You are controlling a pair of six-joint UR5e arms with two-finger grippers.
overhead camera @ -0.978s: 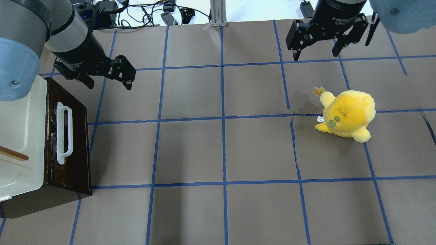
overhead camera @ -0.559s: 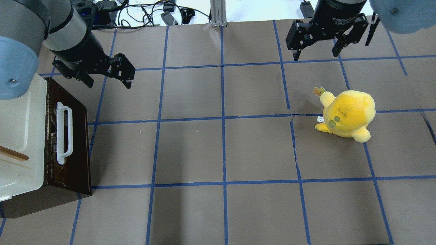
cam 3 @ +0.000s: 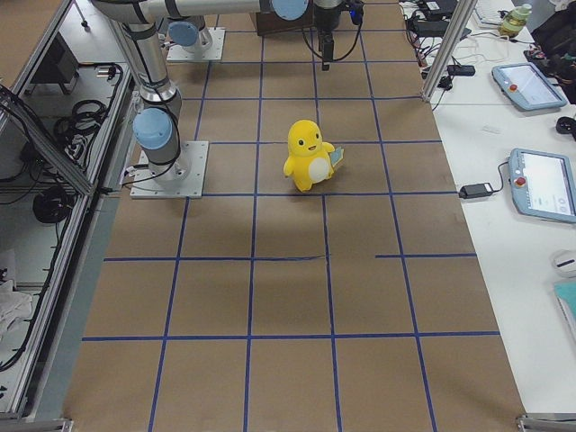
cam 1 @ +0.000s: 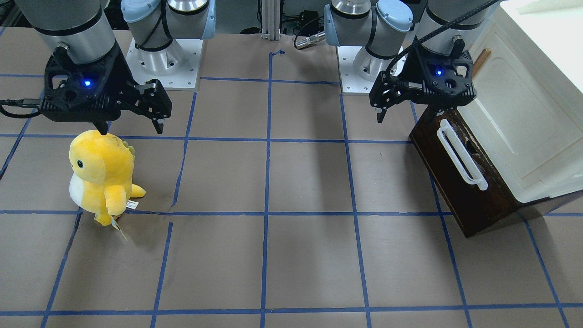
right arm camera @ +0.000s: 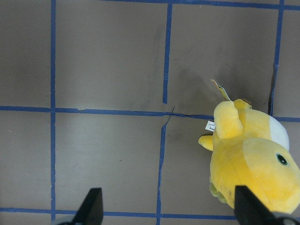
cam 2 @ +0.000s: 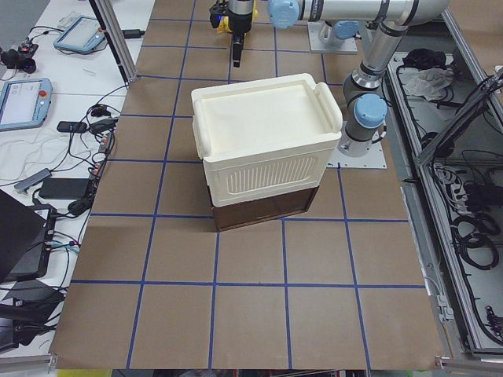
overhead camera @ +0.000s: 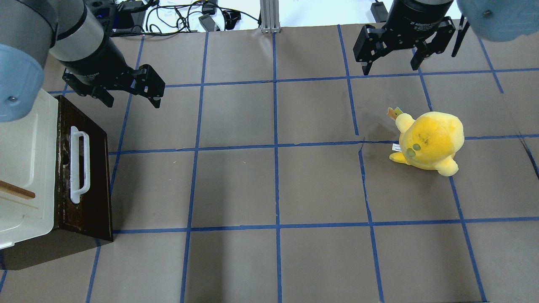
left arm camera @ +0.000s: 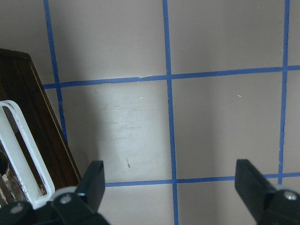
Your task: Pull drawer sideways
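The dark brown drawer (overhead camera: 90, 189) with its long white bar handle (overhead camera: 79, 164) sits under the cream-white cabinet (overhead camera: 25, 168) at the table's left edge. Its inside does not show. It also shows in the front view (cam 1: 473, 200) and the left wrist view (left arm camera: 33, 117). My left gripper (overhead camera: 132, 100) is open and empty. It hangs above the table just beyond the drawer's far end, clear of the handle (left arm camera: 26, 150). My right gripper (overhead camera: 390, 68) is open and empty at the far right.
A yellow plush toy (overhead camera: 429, 141) stands on the right side of the table, just in front of my right gripper (cam 1: 132, 130). The brown table surface (overhead camera: 273, 185) has a blue tape grid. Cables lie beyond the far edge.
My left gripper has moved a little to the left and toward the table's far edge. The right gripper, the drawer and the plush have not moved.
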